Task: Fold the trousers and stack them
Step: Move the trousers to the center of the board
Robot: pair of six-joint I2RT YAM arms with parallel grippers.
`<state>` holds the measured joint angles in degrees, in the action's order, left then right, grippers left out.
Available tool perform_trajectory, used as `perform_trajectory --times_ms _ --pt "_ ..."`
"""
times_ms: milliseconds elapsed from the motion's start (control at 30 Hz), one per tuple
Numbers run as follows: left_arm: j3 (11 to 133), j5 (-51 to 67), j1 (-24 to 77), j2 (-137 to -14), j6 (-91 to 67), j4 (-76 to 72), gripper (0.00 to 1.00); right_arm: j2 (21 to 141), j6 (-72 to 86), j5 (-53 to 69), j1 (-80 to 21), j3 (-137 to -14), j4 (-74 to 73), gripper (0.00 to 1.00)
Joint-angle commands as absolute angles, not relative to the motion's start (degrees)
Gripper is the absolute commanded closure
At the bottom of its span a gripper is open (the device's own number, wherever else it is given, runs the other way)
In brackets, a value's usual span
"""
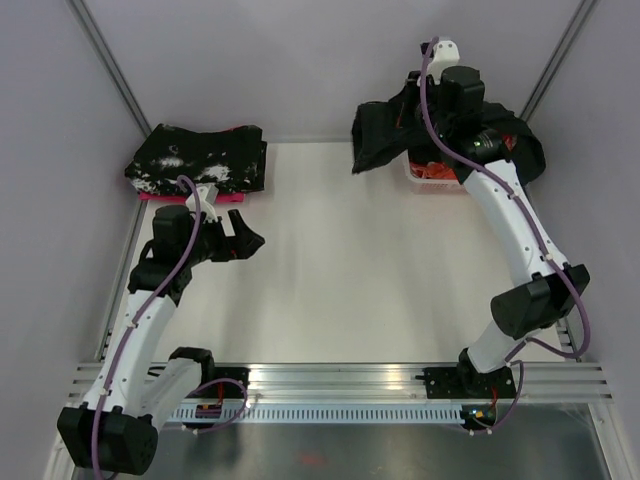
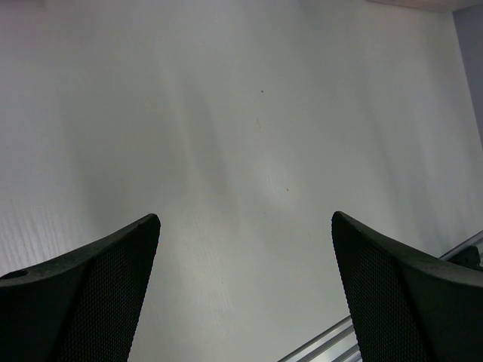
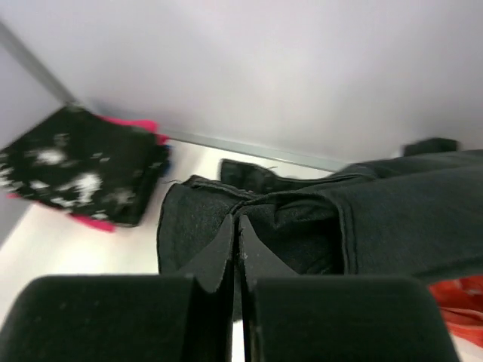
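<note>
Currently right fingers clamp only a thin fold of the trousers heaped at upper right, left fingers wide apart, so a pull could slip off or drag the red cloth underneath.

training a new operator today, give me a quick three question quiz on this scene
1. Fill in: the speckled cloth lies at the table's far ____ corner.
2. True or false: the left gripper stands open over bare table.
3. The right gripper is shut on: A the speckled cloth, B the trousers, C nothing.
Key: 1 left; 2 true; 3 B.
</note>
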<state>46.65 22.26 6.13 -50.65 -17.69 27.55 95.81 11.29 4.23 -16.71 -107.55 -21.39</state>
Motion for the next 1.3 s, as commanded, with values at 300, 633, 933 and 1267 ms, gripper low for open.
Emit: perform_trajectory --times_ms 300,633,933,1267 --pt "49.9 30.0 6.3 -49.0 -22.8 22.9 0.00 90.1 16.1 6.7 -40.1 -112.4 -19.2 1.00" --pt "50.4 29.1 6.3 -45.2 -22.9 25.8 0.00 89.8 17.7 4.5 -55.4 -102.5 -15.8 1.00" --pt "46.8 30.7 6.3 -43.9 -19.6 24.6 0.01 82.6 23.4 -3.4 -55.7 -84.0 -12.8 1.00" --pt "40.1 38.9 6.5 -50.6 -18.7 16.4 0.07 71.2 23.8 -15.1 -55.6 -75.1 -13.0 1.00"
